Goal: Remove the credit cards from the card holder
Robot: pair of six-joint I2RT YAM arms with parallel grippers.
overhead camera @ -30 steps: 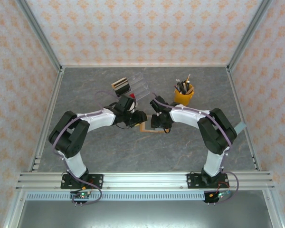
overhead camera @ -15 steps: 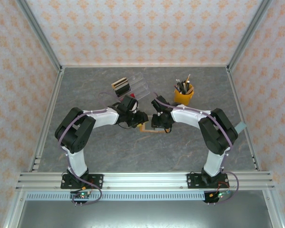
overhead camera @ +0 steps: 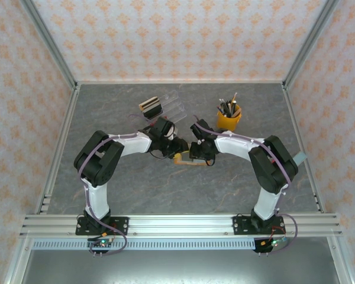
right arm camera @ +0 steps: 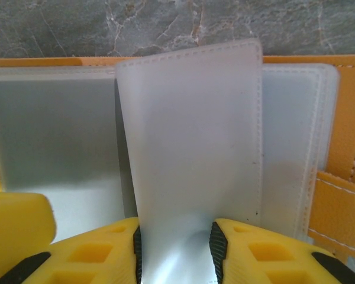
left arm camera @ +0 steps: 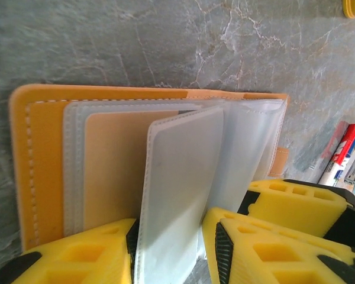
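Observation:
The orange card holder (overhead camera: 188, 160) lies open on the grey table between my two grippers. In the left wrist view its orange cover (left arm camera: 44, 148) holds several clear plastic sleeves. A tan card-shaped rectangle (left arm camera: 112, 165) shows through one flat sleeve. One sleeve (left arm camera: 177, 177) stands up between the pads of my left gripper (left arm camera: 171, 234). In the right wrist view a clear sleeve (right arm camera: 189, 136) stands upright, spanning from pad to pad of my right gripper (right arm camera: 174, 234). Both grippers (overhead camera: 177, 149) (overhead camera: 196, 155) meet over the holder.
A yellow cup of pens (overhead camera: 229, 117) stands behind the right gripper. A clear stand with a wooden block (overhead camera: 157, 106) sits behind the left one. A red and white marker (left arm camera: 341, 154) lies off to the right of the holder.
The left arm has drawn in toward the middle and its gripper has come up against the holder. Both grippers have narrowed a little on the sleeves.

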